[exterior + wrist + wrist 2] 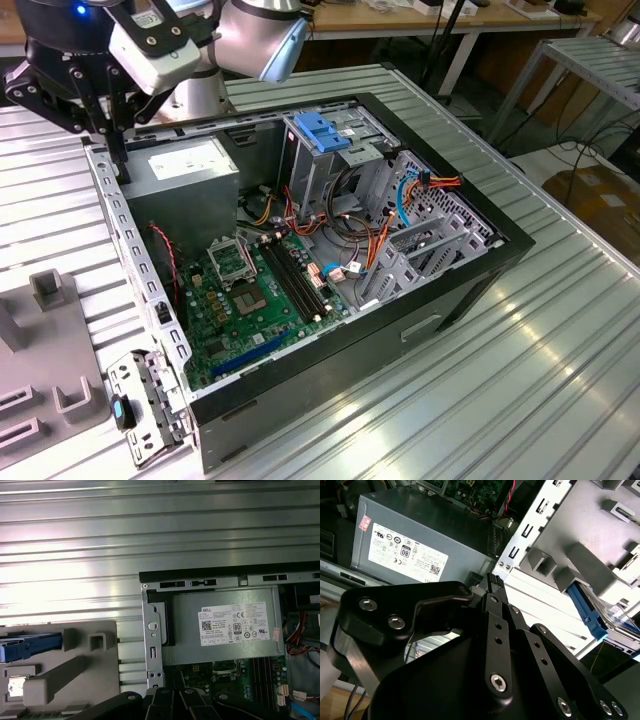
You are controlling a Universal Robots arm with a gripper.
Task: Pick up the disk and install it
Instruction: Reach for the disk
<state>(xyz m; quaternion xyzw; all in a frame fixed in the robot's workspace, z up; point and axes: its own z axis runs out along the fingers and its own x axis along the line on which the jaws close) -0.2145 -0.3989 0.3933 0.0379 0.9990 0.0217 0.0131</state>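
The gripper [494, 581], fingers closed and empty, is hovering over the case wall [532, 527] beside the power supply [420, 535]; the disk [31, 647] is resting apart in the grey fixture [90, 667].

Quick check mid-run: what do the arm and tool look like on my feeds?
The arm is silver-grey and rounded, with a light-blue joint cap. The tool is matte black, built of flat linked bars with silver screw heads. A pale grey block with dark screws sits at the wrist, beside a small blue light.
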